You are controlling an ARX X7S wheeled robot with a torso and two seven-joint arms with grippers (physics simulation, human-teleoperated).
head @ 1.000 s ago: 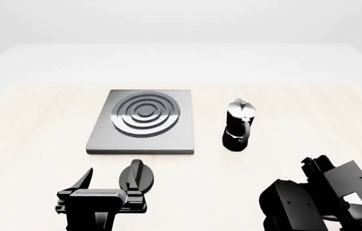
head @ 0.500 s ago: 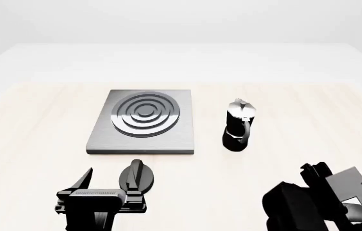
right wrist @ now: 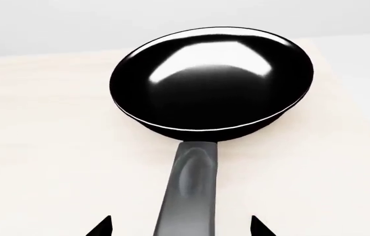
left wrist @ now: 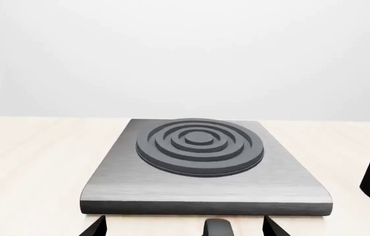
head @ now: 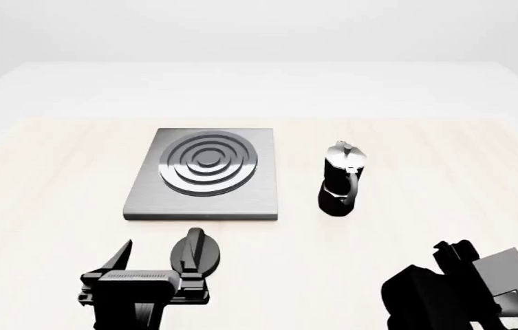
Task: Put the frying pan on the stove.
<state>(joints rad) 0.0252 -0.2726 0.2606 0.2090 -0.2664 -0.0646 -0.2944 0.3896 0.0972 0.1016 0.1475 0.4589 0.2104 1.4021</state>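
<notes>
- Frying pan (right wrist: 211, 78): near right on desk (head: 424, 172), handle between my right gripper's (right wrist: 181, 227) wide, empty jaws.
- Left gripper (left wrist: 185, 228): jaws spread, empty, facing stove (head: 206, 173).
- Risk: glossy handle may slip if pinched off-centre.

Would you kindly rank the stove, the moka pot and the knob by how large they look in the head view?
1. stove
2. moka pot
3. knob; it sits nearer the camera, so its true size next to the moka pot is unsure.
</notes>
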